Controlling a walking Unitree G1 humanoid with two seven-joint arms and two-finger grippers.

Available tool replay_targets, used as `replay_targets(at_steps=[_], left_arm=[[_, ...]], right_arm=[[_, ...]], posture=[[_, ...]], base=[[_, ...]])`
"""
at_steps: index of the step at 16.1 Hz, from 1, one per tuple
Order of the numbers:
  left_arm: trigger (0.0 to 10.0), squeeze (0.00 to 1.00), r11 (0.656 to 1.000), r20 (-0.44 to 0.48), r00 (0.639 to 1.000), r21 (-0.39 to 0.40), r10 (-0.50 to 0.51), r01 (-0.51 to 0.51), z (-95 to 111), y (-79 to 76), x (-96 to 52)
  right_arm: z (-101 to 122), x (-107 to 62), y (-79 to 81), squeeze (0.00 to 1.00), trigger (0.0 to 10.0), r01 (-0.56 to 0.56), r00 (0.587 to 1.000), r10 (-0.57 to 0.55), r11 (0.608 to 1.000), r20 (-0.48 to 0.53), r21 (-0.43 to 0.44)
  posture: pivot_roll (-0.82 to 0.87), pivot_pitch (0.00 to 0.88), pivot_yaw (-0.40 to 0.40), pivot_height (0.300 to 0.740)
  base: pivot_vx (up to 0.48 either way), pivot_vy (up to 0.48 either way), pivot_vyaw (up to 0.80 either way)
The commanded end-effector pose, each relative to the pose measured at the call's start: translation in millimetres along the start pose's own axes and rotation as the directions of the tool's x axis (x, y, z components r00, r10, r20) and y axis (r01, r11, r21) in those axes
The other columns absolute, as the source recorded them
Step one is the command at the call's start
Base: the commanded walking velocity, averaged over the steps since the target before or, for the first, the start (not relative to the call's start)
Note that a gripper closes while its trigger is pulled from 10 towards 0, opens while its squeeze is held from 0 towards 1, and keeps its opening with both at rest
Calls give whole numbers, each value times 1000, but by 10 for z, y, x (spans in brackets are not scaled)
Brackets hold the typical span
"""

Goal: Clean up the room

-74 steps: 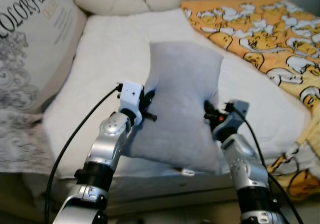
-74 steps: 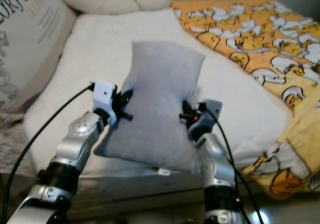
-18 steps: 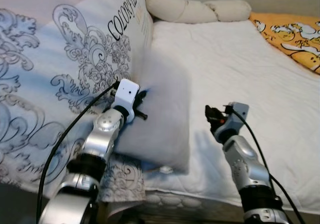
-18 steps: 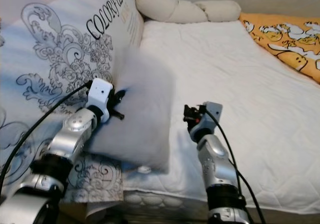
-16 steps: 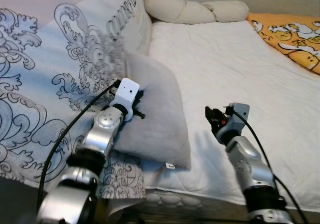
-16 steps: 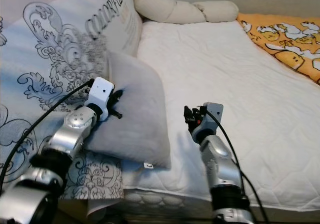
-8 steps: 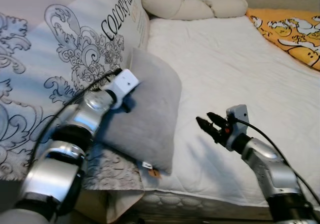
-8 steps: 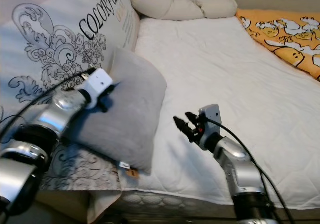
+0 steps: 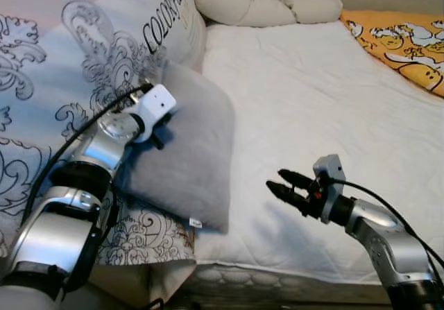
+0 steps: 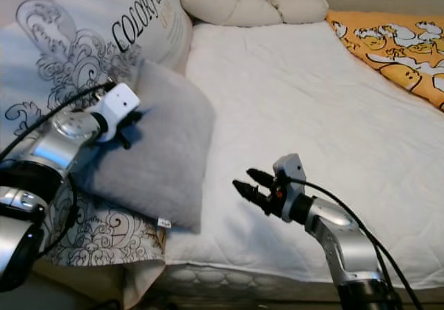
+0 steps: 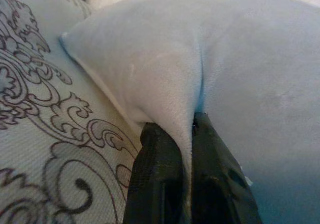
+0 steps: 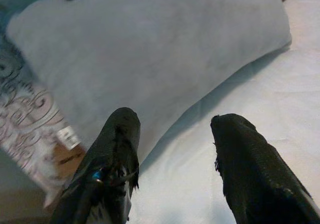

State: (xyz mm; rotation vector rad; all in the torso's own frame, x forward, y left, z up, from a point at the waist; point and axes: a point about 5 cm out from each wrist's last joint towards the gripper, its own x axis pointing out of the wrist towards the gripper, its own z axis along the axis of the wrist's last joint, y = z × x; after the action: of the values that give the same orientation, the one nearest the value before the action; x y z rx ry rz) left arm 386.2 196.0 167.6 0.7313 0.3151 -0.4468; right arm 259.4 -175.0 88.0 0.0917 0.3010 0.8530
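Observation:
A grey pillow [image 9: 191,150] lies at the left edge of the white bed [image 9: 312,95], leaning on a large patterned cushion [image 9: 90,60]. My left gripper [image 9: 161,131] is at the pillow's left edge. In the left wrist view its two black fingers [image 11: 160,179] are shut on a fold of the grey fabric [image 11: 240,93]. My right gripper [image 9: 277,184] hovers open just above the mattress, to the right of the pillow and apart from it. In the right wrist view the pillow [image 12: 150,48] lies beyond the spread fingers [image 12: 117,149].
A cream bolster [image 9: 257,8] lies across the head of the bed. An orange patterned blanket [image 9: 409,39] covers the far right side. The patterned cushion hangs over the bed's left front corner [image 9: 146,254].
The right gripper has let go of the grey pillow and swung down and away from it. The left gripper has drawn the pillow left against the patterned cushion. The camera turned left.

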Motion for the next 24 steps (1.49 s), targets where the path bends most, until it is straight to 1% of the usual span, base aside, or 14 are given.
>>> replay_targets(at_steps=[1,2,4,5,6,8,10,12,13,15,17,21,22,24], left_arm=[[10000,0,994,51,996,80,70,-73,198,246,-103],[10000,0,992,49,996,96,74,-79,212,261,-115],[10000,0,982,39,995,167,88,-94,253,302,-145],[10000,0,975,54,995,200,86,-95,289,307,-154],[10000,0,973,49,995,211,83,-92,290,303,-152],[10000,0,953,42,999,299,26,-38,254,178,-88],[10000,0,957,54,998,289,-27,10,256,51,-38],[10000,0,974,118,988,215,-101,74,360,-151,25],[10000,0,977,148,984,202,-102,71,416,-181,38],[10000,0,972,179,980,232,-86,43,507,-166,45],[10000,0,962,199,973,264,-120,65,609,-161,27],[10000,0,951,103,990,303,-94,59,510,-41,13],[10000,0,951,96,991,305,-92,58,502,-32,12],[10000,0,939,45,998,342,-43,25,456,55,7]], right_arm=[[34,12,31,0,10000,-27,1000,27,1000,3,-7],[34,9,34,0,10000,-28,1000,28,1000,3,-7],[29,4,48,0,10000,-37,999,37,999,-3,-14],[21,8,57,0,10000,-41,999,41,999,-8,-18],[17,10,63,0,10000,-44,999,43,999,-9,-18],[-15,33,94,0,10000,-48,999,48,999,-18,-21],[-28,37,104,0,10000,-50,999,50,999,-21,-19],[-31,39,115,0,10000,-52,998,52,998,-22,-18],[-30,37,119,0,10000,-51,998,51,999,-21,-18],[-33,31,122,0,10000,-48,999,48,999,-21,-19],[-39,40,134,0,10000,-51,998,51,998,-22,-19],[-4,59,135,0,10000,-49,999,49,998,-5,-37],[0,59,133,0,10000,-46,999,46,998,-1,-40],[33,65,121,0,10000,-29,999,31,998,32,-50]], posture=[[-23,0,64,740],[-22,0,62,740],[-22,0,60,740],[-21,0,59,740],[-21,0,60,740],[-21,0,60,740],[-20,0,62,740],[-26,0,70,740],[-26,0,70,740],[-27,0,71,740],[-27,0,71,740],[-23,0,74,740],[-23,0,74,740],[-23,0,78,740]], base=[[0,0,0],[0,0,0],[0,0,0],[0,0,0],[0,0,0],[0,0,0],[0,0,0],[0,0,0],[0,0,0],[0,0,0],[0,0,0],[0,0,0],[0,0,0],[0,0,0]])
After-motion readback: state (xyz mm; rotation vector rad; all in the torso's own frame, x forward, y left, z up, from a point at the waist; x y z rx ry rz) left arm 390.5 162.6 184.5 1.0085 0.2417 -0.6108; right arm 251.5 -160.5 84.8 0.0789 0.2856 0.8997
